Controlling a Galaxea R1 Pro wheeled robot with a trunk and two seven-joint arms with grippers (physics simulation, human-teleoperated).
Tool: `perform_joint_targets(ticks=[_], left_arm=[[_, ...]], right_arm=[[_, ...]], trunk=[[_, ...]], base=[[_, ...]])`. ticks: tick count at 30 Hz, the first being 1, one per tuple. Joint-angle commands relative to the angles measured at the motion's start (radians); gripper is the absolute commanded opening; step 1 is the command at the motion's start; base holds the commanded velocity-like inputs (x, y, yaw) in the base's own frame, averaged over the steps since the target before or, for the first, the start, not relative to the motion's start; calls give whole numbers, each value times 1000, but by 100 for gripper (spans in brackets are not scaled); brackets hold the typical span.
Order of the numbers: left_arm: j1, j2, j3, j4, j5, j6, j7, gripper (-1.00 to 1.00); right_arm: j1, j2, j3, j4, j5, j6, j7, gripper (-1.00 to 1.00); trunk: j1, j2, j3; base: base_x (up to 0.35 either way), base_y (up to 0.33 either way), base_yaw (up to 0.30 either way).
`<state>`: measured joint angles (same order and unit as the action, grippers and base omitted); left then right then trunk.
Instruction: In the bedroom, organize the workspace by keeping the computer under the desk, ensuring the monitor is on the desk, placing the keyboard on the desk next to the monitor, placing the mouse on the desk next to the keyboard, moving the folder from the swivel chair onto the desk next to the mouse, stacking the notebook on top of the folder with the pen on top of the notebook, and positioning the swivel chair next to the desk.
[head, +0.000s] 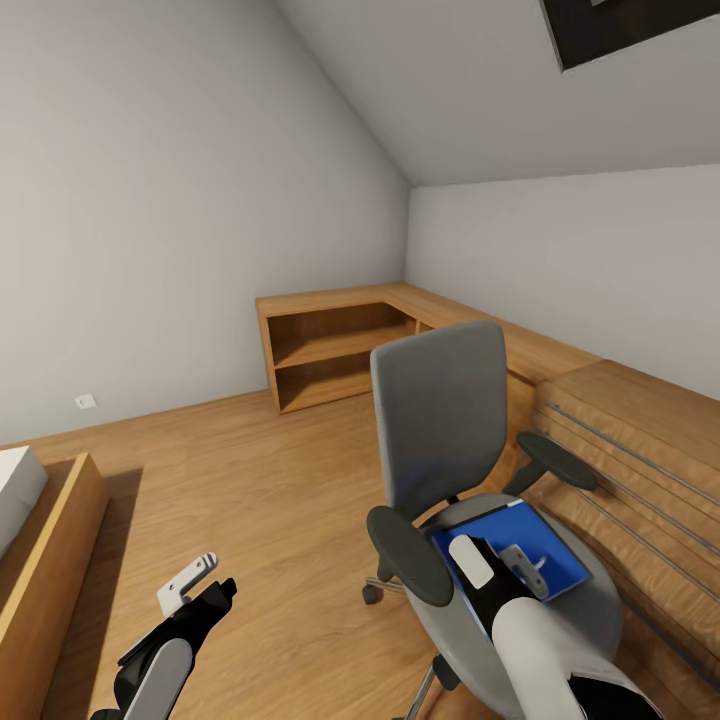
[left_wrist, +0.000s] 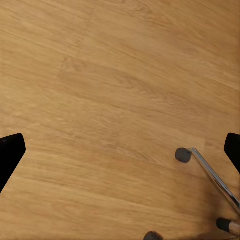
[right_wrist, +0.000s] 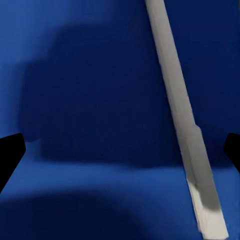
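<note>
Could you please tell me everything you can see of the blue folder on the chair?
The folder is a flat, bright-blue rectangle with a smooth, plain surface, lying on the grey seat of the swivel chair, between its black armrests. The right pincer hangs just above it, open, covering part of it. In the right wrist view a thin whitish stick lies across the blue surface; it looks like a pen.

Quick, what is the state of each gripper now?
Left gripper: open, empty, above the floor.
Right gripper: open, holding nothing, just over the folder on the chair.
</note>
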<state>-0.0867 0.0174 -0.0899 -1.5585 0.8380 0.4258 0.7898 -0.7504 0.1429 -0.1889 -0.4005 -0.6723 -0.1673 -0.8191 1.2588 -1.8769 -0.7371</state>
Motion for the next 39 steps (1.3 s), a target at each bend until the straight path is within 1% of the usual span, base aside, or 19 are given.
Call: perform_joint_targets(ticks=[1, 7, 8, 39], left_arm=[[-1, 1, -1, -2, 6, 2, 8, 100], [-1, 1, -1, -2, 6, 2, 8, 100], [-1, 1, -1, -2, 6, 2, 8, 100], [-1, 1, -1, -2, 6, 2, 8, 100]], right_arm=[[0, 0, -5, 15, -18, -6, 0, 100], [0, 1, -6, 15, -18, -6, 0, 100], [0, 1, -5, 15, -18, -6, 0, -100], [0, 0, -6, 13, -23, 1, -3, -100]], trunk=[[0, 0, -1], [0, 0, -1], [0, 0, -1], [0, 0, -1]], base=[[0, 0, 0], [0, 0, 0], [0, 0, 0], [0, 0, 0]])
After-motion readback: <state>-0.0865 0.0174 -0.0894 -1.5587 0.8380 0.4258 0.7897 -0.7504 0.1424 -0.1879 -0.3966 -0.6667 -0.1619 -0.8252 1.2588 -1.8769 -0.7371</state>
